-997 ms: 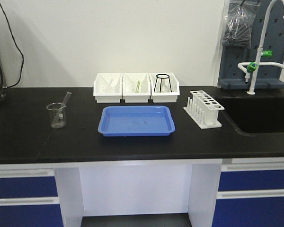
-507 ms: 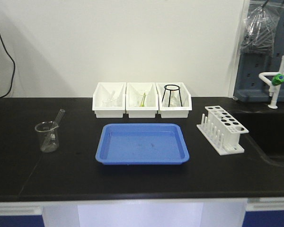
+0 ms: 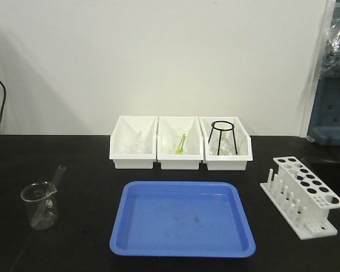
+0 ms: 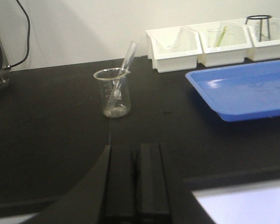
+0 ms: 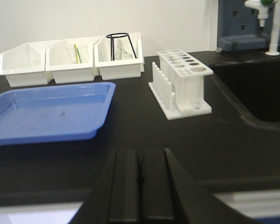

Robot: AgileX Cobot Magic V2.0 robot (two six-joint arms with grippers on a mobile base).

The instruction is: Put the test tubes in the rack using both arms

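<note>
Beaker [image 3: 39, 207] left of blue tray [image 3: 181, 221] holds one test tube [image 3: 59, 175]; bin [image 3: 135, 162] contents unclear; left gripper [image 4: 137, 186], right gripper [image 5: 140, 182] closed.

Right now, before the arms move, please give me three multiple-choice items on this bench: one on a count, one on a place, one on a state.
1. How many white bins stand behind the blue tray?
A two
B three
C five

2. Where is the test tube nearest the left tool?
A flat in the blue tray
B in a white bin
C leaning in the beaker

3. How is the left tool?
A shut, holding nothing
B wide open
C shut on the test tube

Answers:
1. B, three sit side by side.
2. C, its open end sticks out above the beaker's lip.
3. A, its fingers meet with nothing between them.
</note>
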